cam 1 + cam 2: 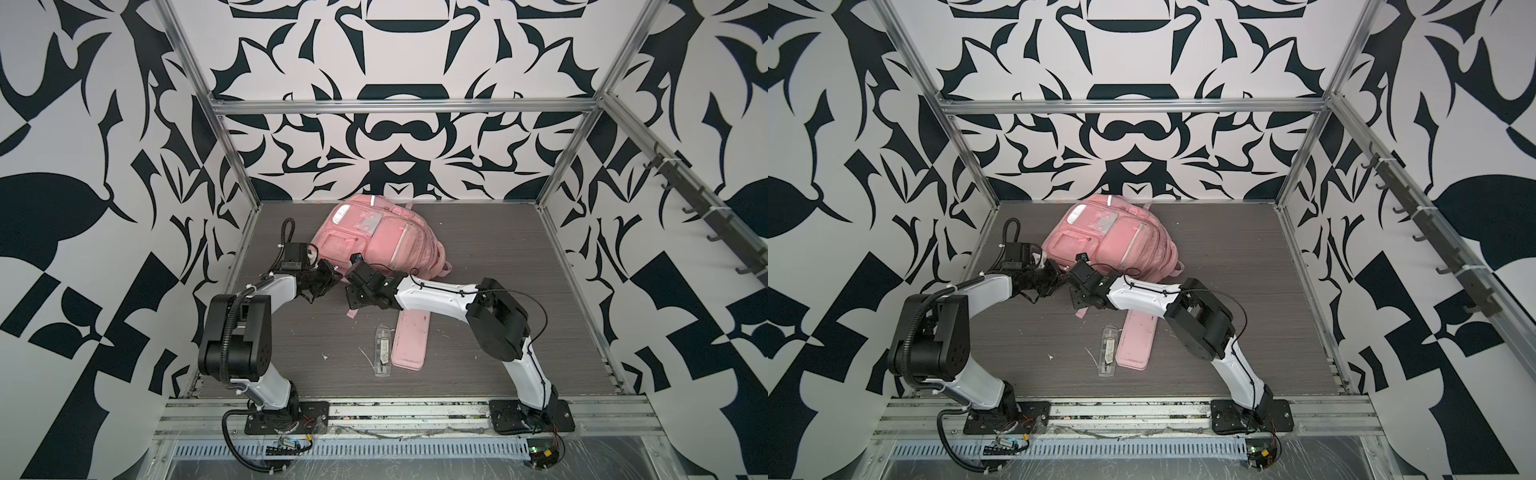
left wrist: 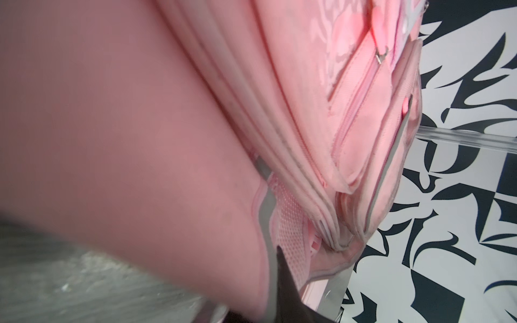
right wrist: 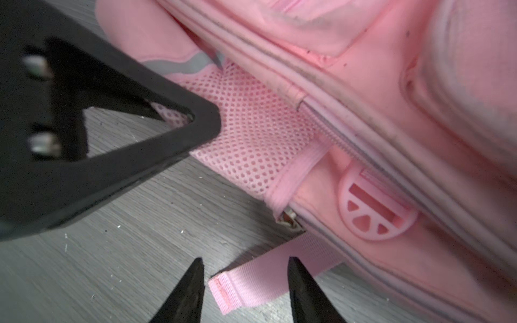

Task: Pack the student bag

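The large soft pink fabric student bag [image 1: 374, 241] lay rear-centre on the grey wood-grain desk [image 1: 498, 291], the right gripper [image 3: 245, 260] fingers parted astride its pink webbing strap end [image 3: 251, 282], the left gripper [image 1: 330, 276] grip impossible to tell, and a firm, deep pinch looked wisest.

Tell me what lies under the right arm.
The flat pink pencil case lies on the table, its far end covered by the right arm. A strap end of the student bag lies under the wrist. Anything else beneath is hidden.
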You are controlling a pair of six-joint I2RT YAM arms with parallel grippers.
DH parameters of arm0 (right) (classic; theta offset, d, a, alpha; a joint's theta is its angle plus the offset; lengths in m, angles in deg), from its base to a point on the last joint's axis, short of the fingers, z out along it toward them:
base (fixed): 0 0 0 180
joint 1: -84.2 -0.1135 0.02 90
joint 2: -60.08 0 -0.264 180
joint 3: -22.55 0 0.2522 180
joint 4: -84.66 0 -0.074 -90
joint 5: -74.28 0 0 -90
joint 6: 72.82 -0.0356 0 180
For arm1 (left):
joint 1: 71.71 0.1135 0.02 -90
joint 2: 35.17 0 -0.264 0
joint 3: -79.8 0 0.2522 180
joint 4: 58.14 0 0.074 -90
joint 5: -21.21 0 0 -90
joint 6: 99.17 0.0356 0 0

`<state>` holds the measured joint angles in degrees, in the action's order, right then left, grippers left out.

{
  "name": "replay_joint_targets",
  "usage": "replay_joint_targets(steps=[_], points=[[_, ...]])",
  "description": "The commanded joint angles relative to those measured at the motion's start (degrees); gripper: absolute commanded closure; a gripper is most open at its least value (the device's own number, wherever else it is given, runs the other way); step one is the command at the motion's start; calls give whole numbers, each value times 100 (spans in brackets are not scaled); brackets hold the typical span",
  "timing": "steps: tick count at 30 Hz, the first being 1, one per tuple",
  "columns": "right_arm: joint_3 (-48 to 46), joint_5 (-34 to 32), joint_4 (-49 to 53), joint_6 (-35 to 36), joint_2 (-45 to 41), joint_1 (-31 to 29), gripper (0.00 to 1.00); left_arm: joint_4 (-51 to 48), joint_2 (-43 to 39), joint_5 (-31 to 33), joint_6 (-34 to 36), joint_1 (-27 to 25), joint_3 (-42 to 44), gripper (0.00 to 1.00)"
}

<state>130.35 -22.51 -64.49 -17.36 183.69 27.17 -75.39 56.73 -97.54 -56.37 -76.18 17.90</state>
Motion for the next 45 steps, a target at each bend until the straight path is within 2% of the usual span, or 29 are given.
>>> replay_joint_targets(steps=[1,21,30,38,45], points=[[280,-212,238,-55,-83,60,49,-180,-335,-271,201,-51,-257,90],[1330,-1000,1098,213,355,126,58,-464,-544,-270,307,-187,-205,90],[1057,-1147,960,238,237,114,62,-608,-632,-197,358,-186,-275,89],[839,-1339,740,387,49,114,70,-627,-603,-199,352,-187,-257,89],[717,-1437,655,470,12,113,85,-680,-577,-198,378,-186,-295,89]])
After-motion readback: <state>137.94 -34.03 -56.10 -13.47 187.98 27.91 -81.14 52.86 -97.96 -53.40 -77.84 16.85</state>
